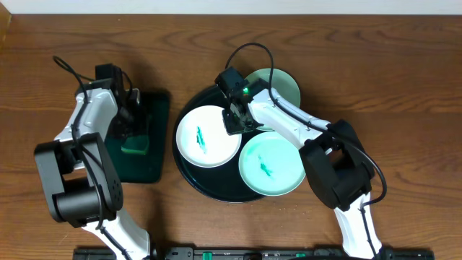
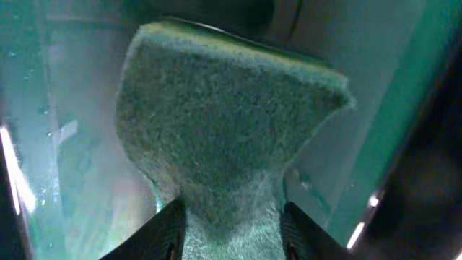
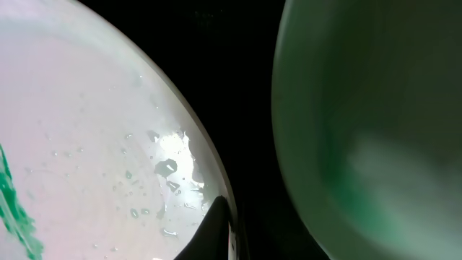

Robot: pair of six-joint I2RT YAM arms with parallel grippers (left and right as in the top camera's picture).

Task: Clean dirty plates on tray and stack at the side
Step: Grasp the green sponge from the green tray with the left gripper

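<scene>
The far turquoise plate [image 1: 285, 88], at the back right edge of the tray [image 1: 209, 184], is half covered by the right arm [image 1: 289, 123], so its centre is hidden. The right wrist view shows two dark fingertips, one on each side of the white plate's rim. The right jaws are closed.

The round black tray sits mid-bench [image 1: 404, 72]. The white plate [image 1: 208, 136] lies on its left side, wet with droplets and bearing a green smear. The near turquoise plate [image 1: 271, 165], also smeared, lies front right.

The right arm reaches from the lower right to the gap between the plates. The left arm [image 1: 90, 119] bends over a dark-green tray [image 1: 155, 108], and the left jaws pinch a green sponge [image 2: 224, 123].
</scene>
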